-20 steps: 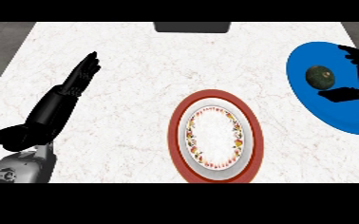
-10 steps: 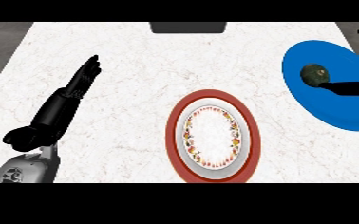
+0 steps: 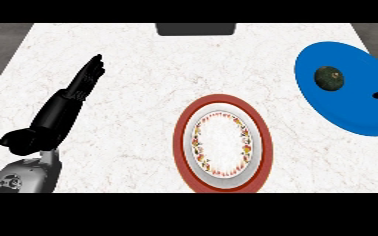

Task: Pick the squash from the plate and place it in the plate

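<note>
**Squash sitting on blue plate, left hand resting open**

Lying on the blue plate at about two o'clock on the counter: the squash, dark green, roundish, sitting in the plate's upper half, well inside the rim. Showing almost as wide as tall, so no clear long axis; a small pale spot, perhaps the stem end, facing toward two o'clock on its surface. Not touching anything but the plate.

Standing at about six o'clock, well apart from the blue plate: a red plate with a white, flower-rimmed centre, nothing lying on it.

Coming in from eight o'clock: the left hand, black, fingers stretched straight and pointing toward one o'clock, thumb curling off low at the wrist end, holding nothing, resting released and well apart from both plates.

Peeking in at the three o'clock edge, just beside the blue plate's rim: a tiny black tip, possibly the right hand; too little showing to tell whether open or clenched.

Sitting at twelve o'clock on the counter's far edge: a dark block.
</note>
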Controlling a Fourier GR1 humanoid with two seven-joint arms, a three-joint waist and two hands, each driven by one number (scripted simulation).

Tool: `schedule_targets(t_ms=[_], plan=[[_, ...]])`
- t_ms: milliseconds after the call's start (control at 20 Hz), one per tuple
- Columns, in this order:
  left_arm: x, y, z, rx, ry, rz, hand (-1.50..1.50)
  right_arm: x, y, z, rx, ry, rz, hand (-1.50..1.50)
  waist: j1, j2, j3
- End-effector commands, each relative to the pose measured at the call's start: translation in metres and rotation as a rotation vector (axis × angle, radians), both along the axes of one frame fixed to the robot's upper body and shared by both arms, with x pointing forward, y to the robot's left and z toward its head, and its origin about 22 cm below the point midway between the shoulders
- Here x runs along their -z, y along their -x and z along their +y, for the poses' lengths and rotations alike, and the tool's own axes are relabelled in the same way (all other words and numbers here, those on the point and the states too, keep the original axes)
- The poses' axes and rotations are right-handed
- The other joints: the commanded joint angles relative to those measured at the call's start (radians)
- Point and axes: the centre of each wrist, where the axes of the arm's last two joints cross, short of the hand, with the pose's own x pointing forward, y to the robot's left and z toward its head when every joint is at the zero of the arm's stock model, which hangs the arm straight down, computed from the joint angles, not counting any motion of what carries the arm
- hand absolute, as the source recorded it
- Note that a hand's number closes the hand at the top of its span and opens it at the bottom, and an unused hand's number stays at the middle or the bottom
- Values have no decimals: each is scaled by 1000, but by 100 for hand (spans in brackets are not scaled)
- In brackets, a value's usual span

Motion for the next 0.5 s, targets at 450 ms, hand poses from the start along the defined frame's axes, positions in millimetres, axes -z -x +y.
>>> schedule_targets(t_ms=[450], plan=[[3, 2, 7, 18, 12, -21, 0, -26, 92, -96, -47, -101, -54, -150, 15, 5, 0]])
